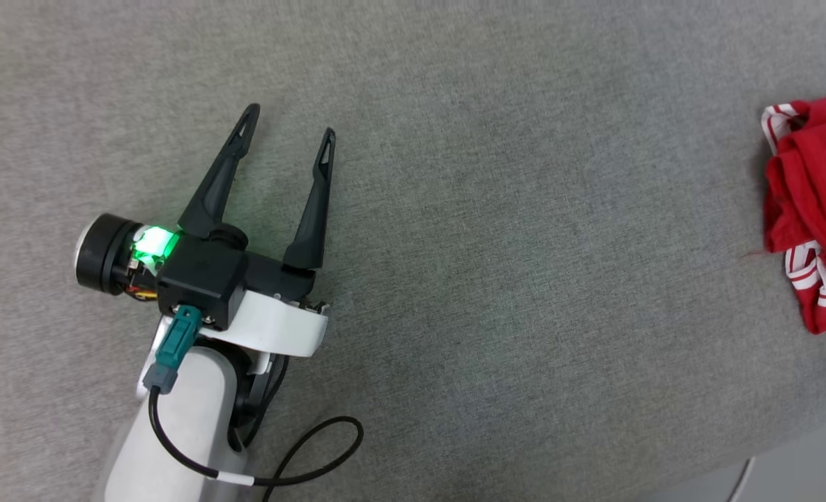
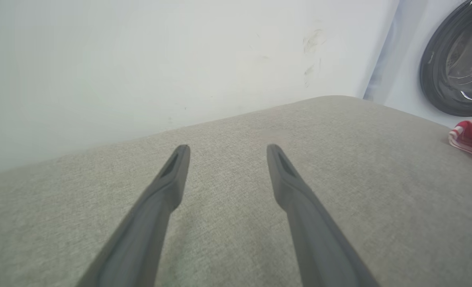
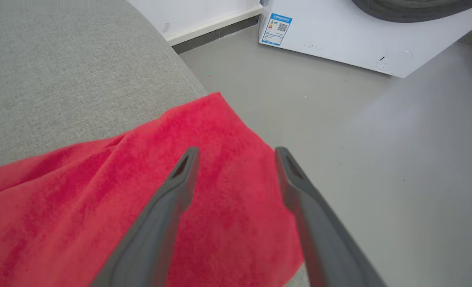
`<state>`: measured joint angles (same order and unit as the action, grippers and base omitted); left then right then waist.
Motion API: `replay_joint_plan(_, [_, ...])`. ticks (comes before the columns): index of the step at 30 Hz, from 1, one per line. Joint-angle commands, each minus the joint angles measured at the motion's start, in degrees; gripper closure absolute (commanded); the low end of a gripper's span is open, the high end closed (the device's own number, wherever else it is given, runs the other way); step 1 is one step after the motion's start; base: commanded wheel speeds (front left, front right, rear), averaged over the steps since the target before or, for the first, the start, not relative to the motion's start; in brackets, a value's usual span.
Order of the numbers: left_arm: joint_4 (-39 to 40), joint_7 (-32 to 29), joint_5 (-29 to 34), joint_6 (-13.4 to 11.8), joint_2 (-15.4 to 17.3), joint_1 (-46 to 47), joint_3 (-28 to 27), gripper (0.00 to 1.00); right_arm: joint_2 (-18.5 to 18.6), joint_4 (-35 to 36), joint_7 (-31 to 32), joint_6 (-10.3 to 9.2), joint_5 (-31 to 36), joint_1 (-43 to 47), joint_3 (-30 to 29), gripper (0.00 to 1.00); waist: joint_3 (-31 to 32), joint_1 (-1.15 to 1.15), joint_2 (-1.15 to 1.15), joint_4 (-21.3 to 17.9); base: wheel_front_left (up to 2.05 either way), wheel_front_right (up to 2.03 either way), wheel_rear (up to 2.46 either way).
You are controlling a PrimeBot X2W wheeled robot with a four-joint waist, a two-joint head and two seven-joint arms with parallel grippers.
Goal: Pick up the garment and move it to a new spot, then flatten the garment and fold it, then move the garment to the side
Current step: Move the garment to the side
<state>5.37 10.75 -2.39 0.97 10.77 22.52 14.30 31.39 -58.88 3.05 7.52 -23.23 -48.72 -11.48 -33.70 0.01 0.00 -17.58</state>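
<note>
Upholstery (image 1: 496, 209) of grey weave spreads under both arms. You see a white wall (image 2: 140, 59) behind it, a grey floor (image 3: 379, 159) beside it, and a white washing machine (image 3: 339, 40) with a dark round door (image 2: 455, 67) standing on that floor. Your left gripper (image 1: 289, 120) hangs over bare fabric, fingers spread wide, holding nothing. Your right gripper (image 3: 237, 150) is spread just as wide and grips nothing; you cannot tell whether its fingers touch the cloth. The garment (image 3: 140, 191) lies bunched at the cushion's edge by the floor, under the right fingers and well apart from the left gripper.
</note>
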Motion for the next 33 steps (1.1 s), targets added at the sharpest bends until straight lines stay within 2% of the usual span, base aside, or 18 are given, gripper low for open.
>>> replay_joint_plan(1, [-0.6, 0.7, -0.5, -0.4, -0.2, -1.0, -0.1, 0.0, 0.6, -0.2, -2.5, -0.07, 1.2, -0.4, -0.1, 0.0, 1.9, -0.01, 0.0, 0.9, 0.0, 0.0, 0.0])
replay_joint_plan(9, [-4.1, 3.1, -3.5, -1.9, -2.1, -5.5, -1.1, 0.0, -0.2, 2.3, -14.0, -0.07, 5.4, 4.9, 1.0, 0.0, 10.6, -0.01, 0.0, 3.3, 0.0, 0.0, 0.0])
replay_joint_plan(15, [-6.2, 4.1, -6.1, -3.4, -3.4, -11.5, -2.5, 0.0, -3.1, 9.0, -17.2, -0.07, 4.4, 12.5, 3.2, 0.0, 17.9, -0.01, 0.0, 5.1, 0.0, 0.0, 0.0])
replay_joint_plan(23, [-7.4, 4.4, -8.7, -4.7, -4.4, -19.0, -4.3, 0.0, -6.7, 21.4, -17.7, -0.07, 2.7, 26.1, 4.8, 0.0, 26.5, -0.01, 0.0, 8.4, 0.0, 0.0, 0.0])
replay_joint_plan(33, [-8.7, 4.5, -9.8, -5.3, -4.1, -24.2, -5.8, 0.0, -12.4, 39.0, -11.5, -0.07, 2.9, 40.9, 6.1, 0.0, 32.9, -0.01, 0.0, 12.2, 0.0, 0.0, 0.0])
